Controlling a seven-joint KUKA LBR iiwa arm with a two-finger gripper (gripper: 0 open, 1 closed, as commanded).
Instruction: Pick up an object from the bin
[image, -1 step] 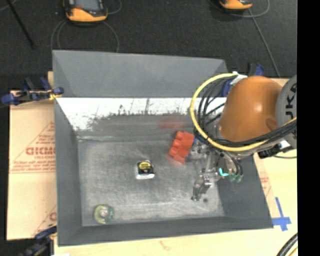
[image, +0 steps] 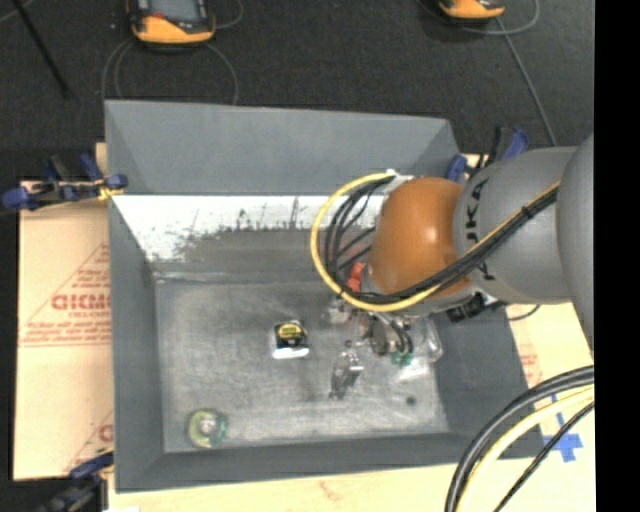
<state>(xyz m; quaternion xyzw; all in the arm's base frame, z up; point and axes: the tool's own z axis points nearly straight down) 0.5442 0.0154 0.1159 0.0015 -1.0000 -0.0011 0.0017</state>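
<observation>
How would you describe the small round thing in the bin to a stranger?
In the grey metal bin, go to the floor's lower left corner. There lies a small round greenish disc, alone; the yellow-and-black block near the middle is boxy, not round.

Robotics lab or test cell, not a home. A big grey industrial arm (image: 520, 230) with an orange wrist cover (image: 415, 240) and looped cables (image: 330, 215) reaches into a scuffed metal bin (image: 135, 330). The bin sits on tan cardboard. Two orange-and-black devices (image: 172, 20) with thin cords lie on the floor behind the bin.
</observation>
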